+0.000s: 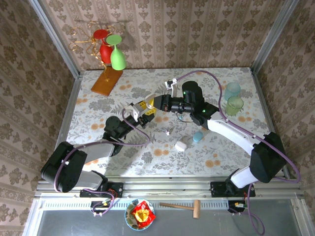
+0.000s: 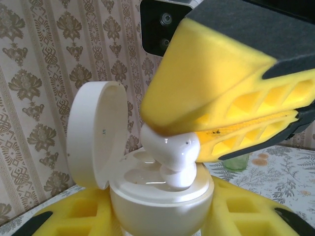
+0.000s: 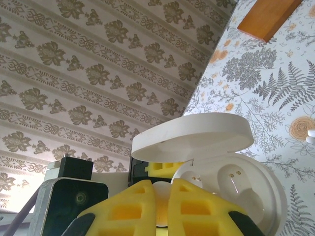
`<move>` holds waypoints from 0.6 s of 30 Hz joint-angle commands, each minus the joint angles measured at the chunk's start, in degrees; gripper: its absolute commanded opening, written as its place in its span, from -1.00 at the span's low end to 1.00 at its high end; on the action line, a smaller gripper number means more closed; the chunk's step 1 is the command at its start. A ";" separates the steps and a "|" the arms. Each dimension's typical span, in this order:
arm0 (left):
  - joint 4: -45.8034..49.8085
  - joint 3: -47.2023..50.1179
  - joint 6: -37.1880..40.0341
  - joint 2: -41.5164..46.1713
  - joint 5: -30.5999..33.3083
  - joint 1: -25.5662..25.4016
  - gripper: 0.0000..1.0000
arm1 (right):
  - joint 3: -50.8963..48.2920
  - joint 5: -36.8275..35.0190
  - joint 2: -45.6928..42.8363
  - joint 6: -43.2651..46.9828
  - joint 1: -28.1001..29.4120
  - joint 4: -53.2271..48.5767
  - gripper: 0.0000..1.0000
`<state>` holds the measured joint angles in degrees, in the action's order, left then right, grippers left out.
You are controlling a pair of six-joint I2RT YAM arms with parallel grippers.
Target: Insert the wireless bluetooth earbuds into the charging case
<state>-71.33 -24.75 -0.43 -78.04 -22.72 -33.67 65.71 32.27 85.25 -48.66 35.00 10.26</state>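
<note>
Top: left gripper (image 1: 145,109) and right gripper (image 1: 156,102) tip to tip mid-table. Left wrist: charging case (image 2: 162,199) clamped by left gripper, lid (image 2: 93,132) open; earbud (image 2: 172,155) pinched by right gripper, touching case socket. Right wrist: earbud (image 3: 161,196) between clenched fingers (image 3: 133,206), open charging case (image 3: 241,189) just beyond.

We take case (image 2: 160,201) as landmark. Case sits between left gripper (image 1: 138,112) fingers, lid (image 2: 93,132) upright at its left edge in left wrist view. Earbud (image 2: 172,157) on top of case, partly in well, between right gripper (image 1: 149,103) fingertips. From above we place:
- loose earbud (image 1: 168,132) right of case, nearer arm bases
- small lump (image 1: 181,145) and another lump (image 1: 198,136) farther right
- cups (image 1: 234,104) far right
- wooden stand (image 1: 106,81) behind-left
</note>
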 commanded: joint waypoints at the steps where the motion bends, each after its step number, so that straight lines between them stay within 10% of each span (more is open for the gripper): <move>1: -2.59 -2.77 -1.62 0.52 -0.63 0.36 -0.50 | 1.51 -1.24 0.58 2.12 0.24 -3.12 -0.81; 18: -2.59 -2.58 -0.18 0.11 -0.92 0.01 -0.50 | 2.07 -2.64 1.87 2.14 0.59 -3.85 -0.72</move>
<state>-70.28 -25.34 -0.40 -78.08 -22.65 -33.63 67.13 31.64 86.32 -47.92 35.16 9.34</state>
